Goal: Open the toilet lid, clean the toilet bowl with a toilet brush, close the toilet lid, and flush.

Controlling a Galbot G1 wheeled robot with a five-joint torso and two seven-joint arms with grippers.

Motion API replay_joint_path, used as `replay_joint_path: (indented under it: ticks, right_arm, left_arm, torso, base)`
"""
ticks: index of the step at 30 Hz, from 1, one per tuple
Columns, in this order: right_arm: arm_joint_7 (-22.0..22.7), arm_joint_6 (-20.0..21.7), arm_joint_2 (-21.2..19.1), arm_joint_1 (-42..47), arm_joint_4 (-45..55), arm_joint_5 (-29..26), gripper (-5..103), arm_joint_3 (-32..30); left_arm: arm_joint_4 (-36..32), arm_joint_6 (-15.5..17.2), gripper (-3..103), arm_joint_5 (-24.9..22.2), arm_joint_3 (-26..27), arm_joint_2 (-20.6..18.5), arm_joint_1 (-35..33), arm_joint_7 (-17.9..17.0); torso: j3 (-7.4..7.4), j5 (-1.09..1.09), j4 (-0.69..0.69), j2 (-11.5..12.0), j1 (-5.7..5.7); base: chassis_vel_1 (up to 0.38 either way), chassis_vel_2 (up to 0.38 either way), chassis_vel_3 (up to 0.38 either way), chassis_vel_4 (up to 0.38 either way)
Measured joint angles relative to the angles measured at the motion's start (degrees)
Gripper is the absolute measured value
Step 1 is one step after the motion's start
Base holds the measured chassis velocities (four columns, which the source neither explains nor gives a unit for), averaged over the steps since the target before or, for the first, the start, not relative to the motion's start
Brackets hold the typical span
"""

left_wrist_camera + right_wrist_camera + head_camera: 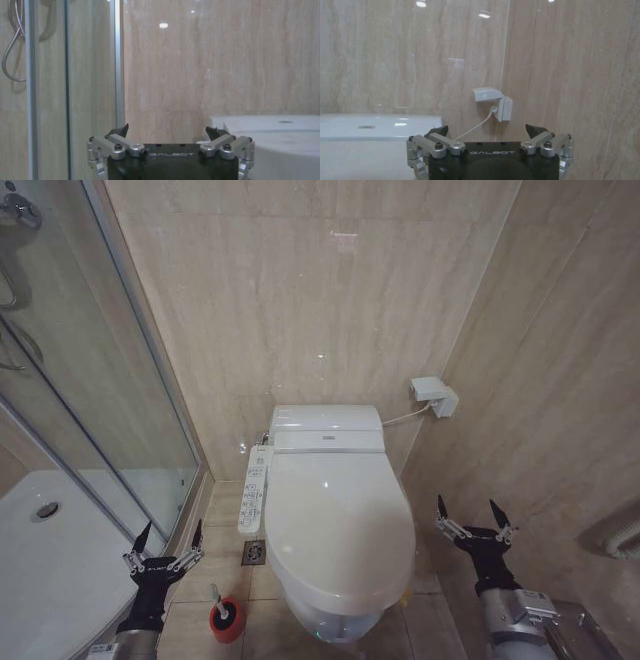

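Beige tiled walls enclose the floor toilet. Its toilet lid [338, 515] lies shut, long axis running far to near, front edge nearest the robot, midway between both arms. Left pincer [165, 552] and right pincer [474, 526] hover released, flanking it; neither is clearly nearer.

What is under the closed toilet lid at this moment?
The toilet lid lies flat and shut, so the seat and the inside of the toilet bowl are covered. Only the bowl's outer front shows below the lid's edge.
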State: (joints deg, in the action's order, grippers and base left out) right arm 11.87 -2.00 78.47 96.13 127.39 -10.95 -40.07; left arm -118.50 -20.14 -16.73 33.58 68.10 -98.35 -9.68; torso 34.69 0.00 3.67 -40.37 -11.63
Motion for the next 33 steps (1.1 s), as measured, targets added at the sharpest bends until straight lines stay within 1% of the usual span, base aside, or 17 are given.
replay_joint_path:
  ticks: [33]
  right_arm:
    - [0.05,0.01,-0.03,-0.04,-0.09,0.01,100,0.02]
  left_arm:
    - [0.0,0.0,100,0.0,0.0,0.0,0.0,0.0]
  torso:
    - [0.0,0.0,0.0,0.0,0.0]
  base:
    - [0.0,0.0,0.0,0.0]
